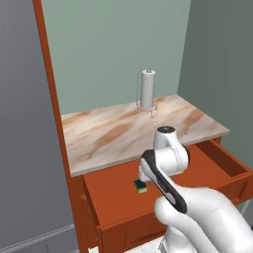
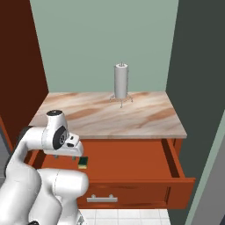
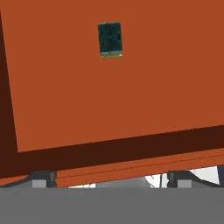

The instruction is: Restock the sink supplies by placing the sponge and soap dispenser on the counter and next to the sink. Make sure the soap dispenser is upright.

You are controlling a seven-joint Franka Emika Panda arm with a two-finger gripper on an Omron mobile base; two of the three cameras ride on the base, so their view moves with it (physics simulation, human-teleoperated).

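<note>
arm bent low — gripper (image 3: 109,178) spread, above drawer (image 3: 65,96)

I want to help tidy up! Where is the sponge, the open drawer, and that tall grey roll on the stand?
sponge (image 3: 110,39), hand view, on its dark green top.
drawer (image 2: 132,160), right base view, on its bare floor.
grey roll (image 1: 147,89), left base view, on its side.

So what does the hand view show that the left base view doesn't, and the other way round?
Hand view alone: the sponge's dark green top seen square from above, and the open tool's finger tips over the drawer's front edge. Left base view alone: the marbled counter, the grey-white cylinder on its wire stand, the arm. Both: the sponge lying loose on the open drawer's floor.
</note>
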